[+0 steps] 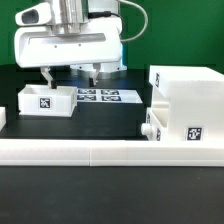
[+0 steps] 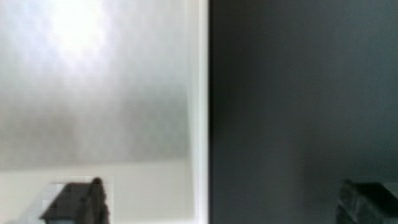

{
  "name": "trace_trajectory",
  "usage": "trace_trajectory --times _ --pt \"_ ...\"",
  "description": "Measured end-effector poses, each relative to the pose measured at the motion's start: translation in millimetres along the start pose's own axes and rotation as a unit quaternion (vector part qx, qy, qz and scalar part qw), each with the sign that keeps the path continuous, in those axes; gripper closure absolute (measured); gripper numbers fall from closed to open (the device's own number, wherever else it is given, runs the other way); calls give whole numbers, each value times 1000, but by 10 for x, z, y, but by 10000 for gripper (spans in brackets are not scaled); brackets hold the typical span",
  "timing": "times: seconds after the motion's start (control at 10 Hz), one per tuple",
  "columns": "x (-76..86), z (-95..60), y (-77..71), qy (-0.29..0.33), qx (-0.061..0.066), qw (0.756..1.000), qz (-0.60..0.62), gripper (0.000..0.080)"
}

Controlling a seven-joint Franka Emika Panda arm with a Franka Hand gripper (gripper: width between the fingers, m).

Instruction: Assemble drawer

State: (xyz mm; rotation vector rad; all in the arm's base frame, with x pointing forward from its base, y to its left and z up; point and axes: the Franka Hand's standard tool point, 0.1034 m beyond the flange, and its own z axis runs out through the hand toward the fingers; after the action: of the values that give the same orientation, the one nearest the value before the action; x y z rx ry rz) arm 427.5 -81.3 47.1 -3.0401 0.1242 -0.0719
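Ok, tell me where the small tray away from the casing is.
The small tray sits at the exterior view's left, below the open claw, beside the marker board and behind the long white rail.

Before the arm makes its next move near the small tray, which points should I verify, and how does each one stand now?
1. Pincer open: ok, its fingers stand wide apart.
2. Pincer empty: ok, nothing is held.
3. Pincer above the small tray: ok, one finger is over it, the other past its wall toward the exterior view's right.
4. Fingers clear of the tray's walls: cannot tell, the wrist view is blurred.
5. Casing out of the path: ok, it stands apart at the exterior view's right.
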Motion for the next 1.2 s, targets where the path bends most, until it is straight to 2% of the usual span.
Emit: trace_trajectory --times 0.2,0.5,0.6,1.0,1.1,1.2 --pt "-90 104 67 7 -6 1000 -9 150" --pt "-247 314 53 17 -13 1000 -13 150" --pt "-291 364 53 12 -12 1000 -19 150" --pt "-321 399 39 13 -12 1000 -25 150" --pt "-321 400 35 13 -12 1000 -26 240" --pt "-321 400 35 12 -12 999 -27 396"
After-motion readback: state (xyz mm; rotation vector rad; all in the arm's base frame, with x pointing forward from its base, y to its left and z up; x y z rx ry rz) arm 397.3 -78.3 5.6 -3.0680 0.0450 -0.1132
